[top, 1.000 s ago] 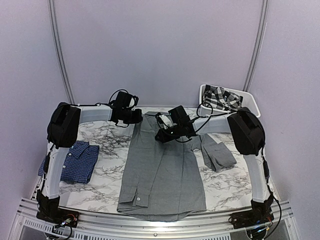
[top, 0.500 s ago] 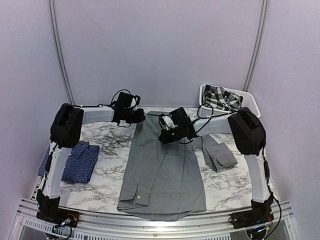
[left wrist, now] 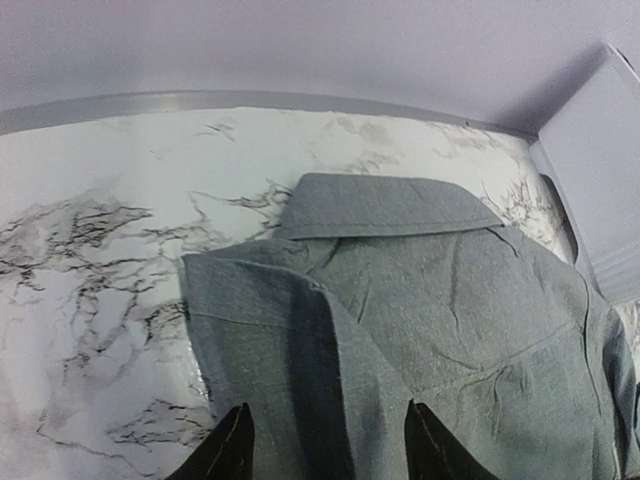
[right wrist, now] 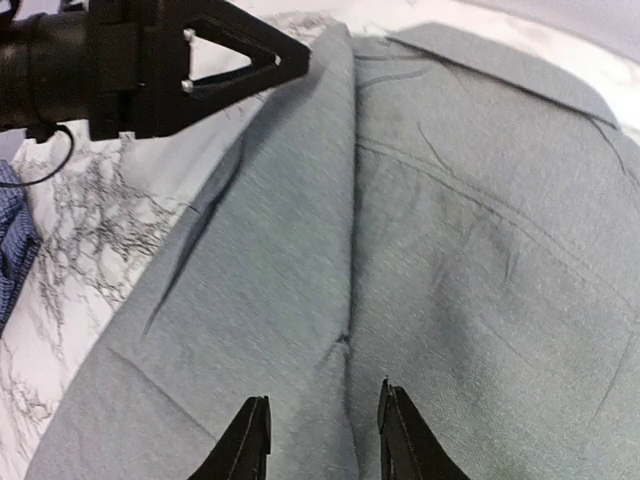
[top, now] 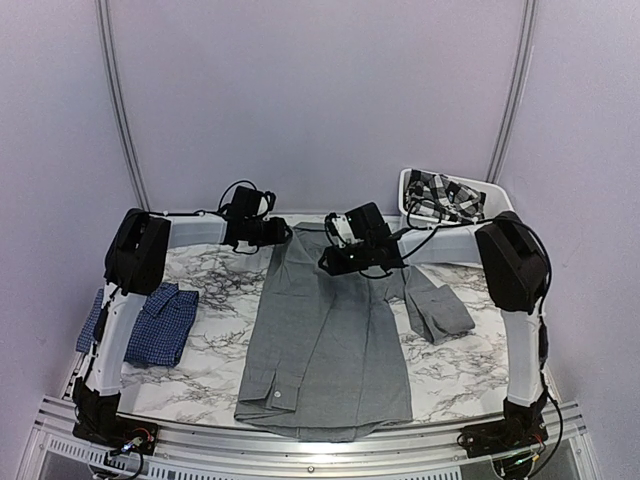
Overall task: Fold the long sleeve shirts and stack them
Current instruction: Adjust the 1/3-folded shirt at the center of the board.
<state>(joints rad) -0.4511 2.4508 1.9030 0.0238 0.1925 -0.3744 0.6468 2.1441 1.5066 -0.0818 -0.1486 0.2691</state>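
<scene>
My left fingers [left wrist: 228,452] are spread, nothing caught between them. They hang just above the left shoulder of the grey shirt [top: 325,340], where a flap of cloth is folded in over the body. My right fingers [right wrist: 250,445] are also parted and empty, low over the grey cloth a little further down the chest, beside a lengthwise crease. From my right wrist I can see the tip of my other arm's fingers near the shirt's left edge.

The grey shirt lies flat in the middle of the marble desk [top: 215,330], its collar [left wrist: 385,205] at the far end and its hem at the near edge. Its left side is turned in, with a cuff [top: 278,398] resting near the hem. The other sleeve [top: 437,305] sticks out to the right, doubled back on itself.

The blue checked shirt [top: 160,320] sits folded at the left side of the desk, well apart from the grey one. In the far right corner stands a white bin [top: 505,212] with a plaid cloth [top: 445,195] in it
</scene>
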